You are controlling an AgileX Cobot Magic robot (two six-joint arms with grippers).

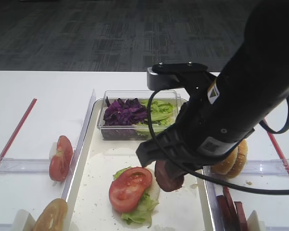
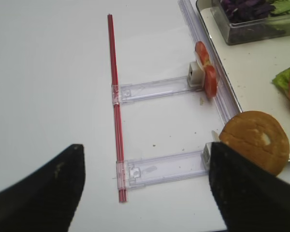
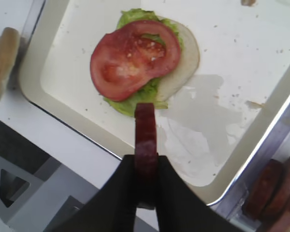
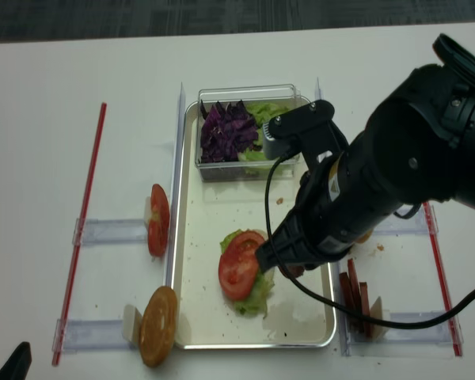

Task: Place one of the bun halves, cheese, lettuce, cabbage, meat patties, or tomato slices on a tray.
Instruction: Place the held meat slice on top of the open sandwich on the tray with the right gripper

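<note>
Nearest to me on the white counter (image 1: 38,96), at the left, I see a bun half (image 1: 51,216) standing on edge against a white block just outside the tray's near-left corner, and my left gripper (image 2: 145,193) hangs well to the left of that spot with its two dark fingers spread wide apart and nothing between them. At the near right, outside the tray, a few spare meat patties (image 4: 356,299) stand on edge in a row. On the tray (image 1: 183,211) itself, near the middle, a tomato slice (image 1: 130,188) lies on top of lettuce (image 1: 142,210) and a pale bun half beneath. Just right of that stack my right gripper (image 3: 146,181) is closed on a meat patty (image 3: 146,140), pinched on edge between the fingers and held above the bare tray surface; I cannot tell whether its lower edge touches the tray. Farther back on the left, more tomato slices (image 1: 60,157) lean on a clear plastic rail, and on the right two bun halves (image 1: 232,160) stand just beyond the arm. At the far end of the tray sits a clear plastic box (image 1: 135,132) with purple cabbage (image 1: 124,112) on its left and more green leaves on its right. A red straw (image 4: 83,222) lies along the far left.
</note>
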